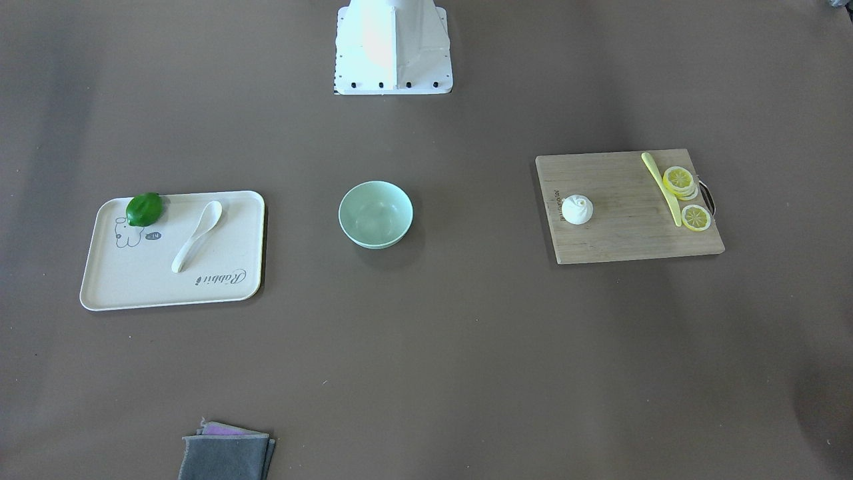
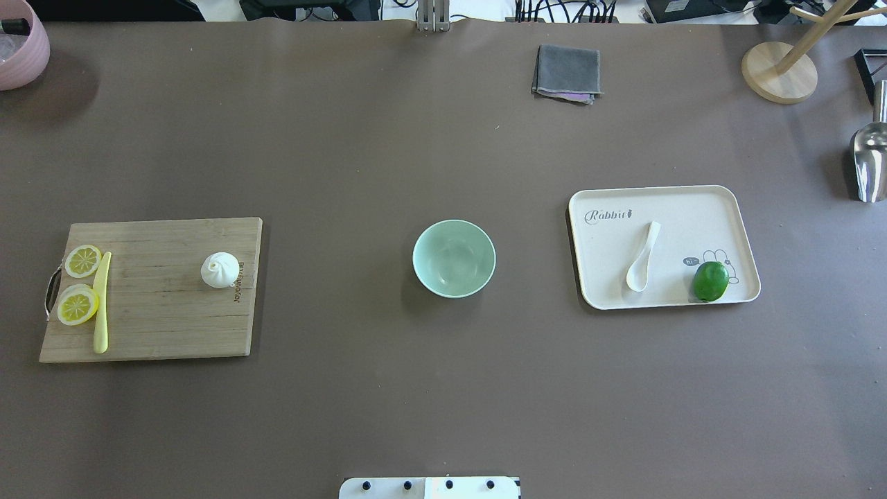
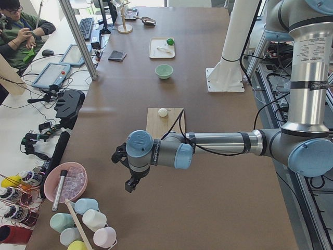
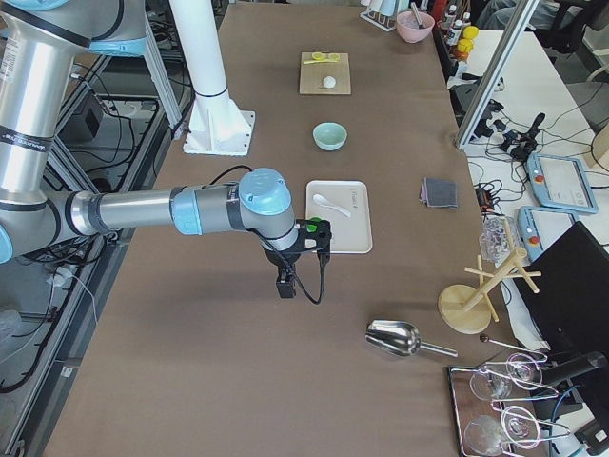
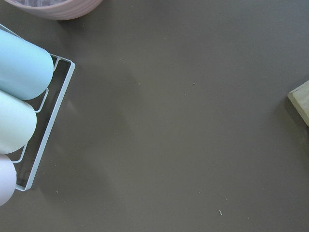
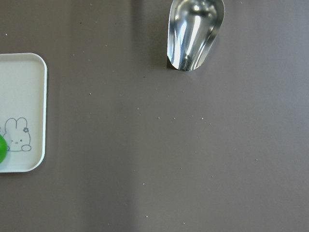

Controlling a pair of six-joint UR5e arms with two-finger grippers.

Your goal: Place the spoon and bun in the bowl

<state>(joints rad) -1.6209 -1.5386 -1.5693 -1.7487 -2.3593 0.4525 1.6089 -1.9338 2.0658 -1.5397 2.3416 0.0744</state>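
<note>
Jaws on both arms: wide open. Right gripper (image 4: 284, 288) hung off the outer end of the tray (image 2: 721, 208), nearer the lime than the spoon (image 2: 643, 256), whose handle pointed away from the robot. Left gripper (image 3: 129, 187) hung beyond the board (image 2: 159, 312), nearer the lemon slices. Bowl (image 2: 454, 258) stood between, well apart from each.

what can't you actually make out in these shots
Left end effector: shows only in the exterior left view, small; it is open.
Right end effector: only in the exterior right view; also open.
Lime: partly behind the right arm in the exterior right view.
Metal scoop: cut by the overhead view's right edge.
</note>
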